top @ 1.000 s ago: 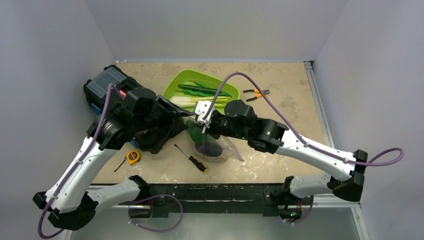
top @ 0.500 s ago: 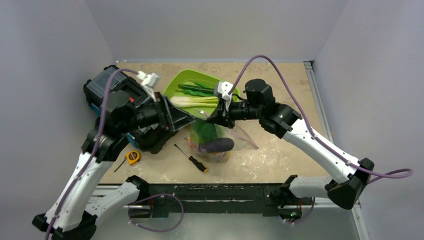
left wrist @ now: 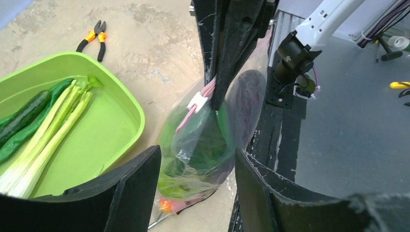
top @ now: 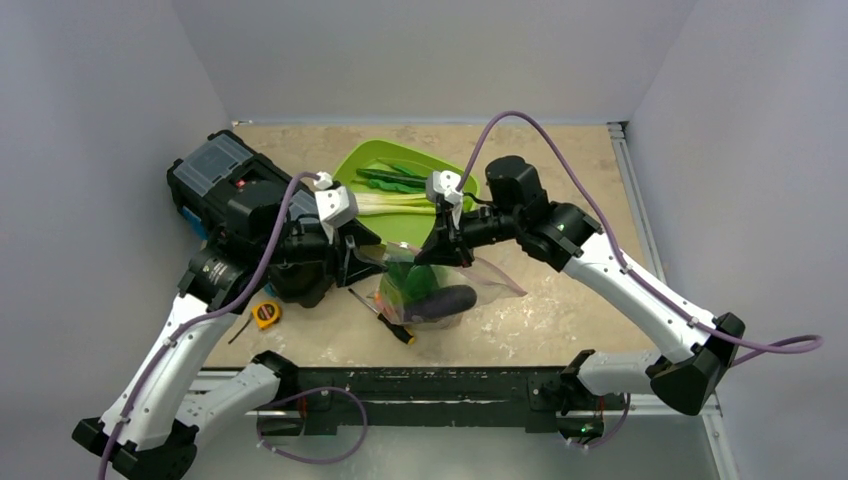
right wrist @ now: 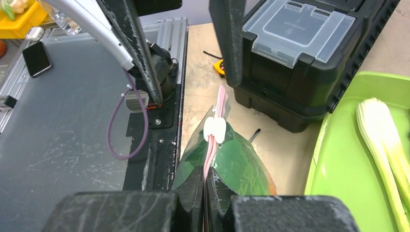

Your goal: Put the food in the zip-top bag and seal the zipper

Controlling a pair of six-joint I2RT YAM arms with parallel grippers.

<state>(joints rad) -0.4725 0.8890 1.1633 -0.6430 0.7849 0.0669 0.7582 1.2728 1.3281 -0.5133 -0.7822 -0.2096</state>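
The zip-top bag (top: 484, 276) hangs by its mouth edge, with a green round fruit (right wrist: 246, 164), a purple eggplant (top: 446, 299) and an orange piece inside. My right gripper (top: 437, 254) is shut on the pink zipper (right wrist: 220, 102), just behind its white slider (right wrist: 214, 129). My left gripper (top: 362, 256) is open, its jaws wide apart near the bag's (left wrist: 203, 145) mouth without touching it. White-stemmed leafy stalks (top: 395, 203) and green pods (top: 400, 180) lie in the lime-green tray (top: 350, 168).
A black toolbox (top: 225, 185) stands at the left, close behind my left arm. A yellow tape measure (top: 265, 314) and a screwdriver (top: 398, 330) lie near the front edge. Pliers (left wrist: 94, 36) lie to the right of the tray.
My right gripper has drawn back a little to the right with the bag's mouth. My left wrist has turned and swung toward the bag.
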